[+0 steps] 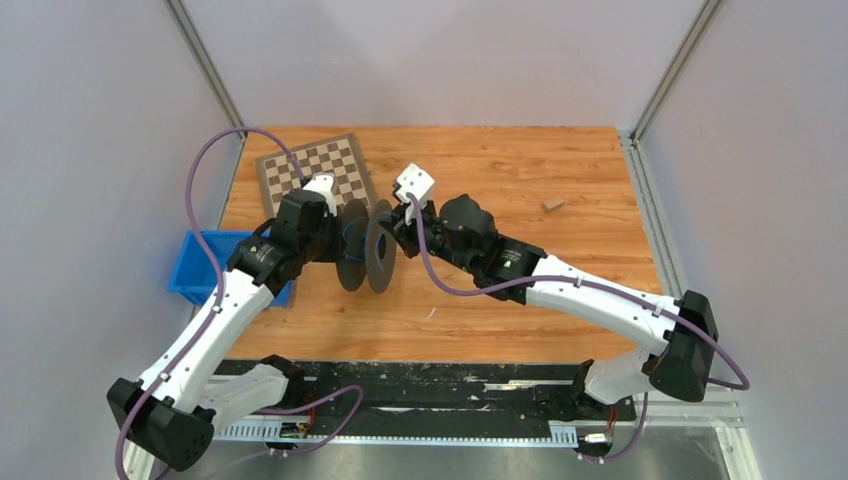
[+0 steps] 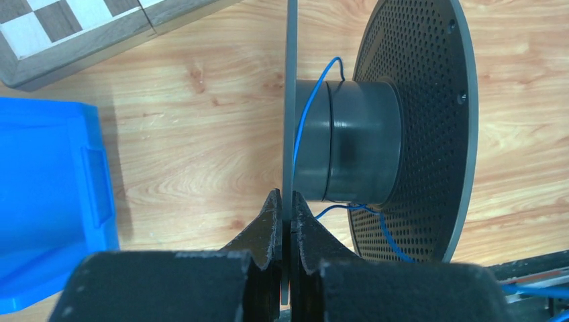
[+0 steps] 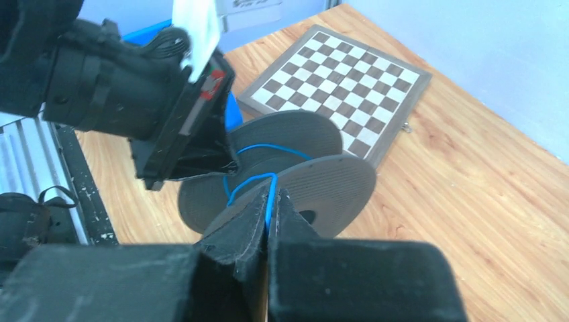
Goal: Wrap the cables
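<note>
Top external view: two robot arms meet over a wooden worktop [image 1: 520,180]. Between them is a dark grey two-disc spool [image 1: 365,258], its discs standing on edge, near a chessboard [image 1: 315,170] and a blue bin [image 1: 195,270]. Left wrist view: the left fingers [image 2: 274,225] are clamped on the rim of the spool's near disc. Right wrist view: the right fingers [image 3: 258,213] are pinched tight on the thin blue cable [image 3: 251,180]. It runs from their tips in between the discs and loops the hub, apparently for only a turn or so.
</note>
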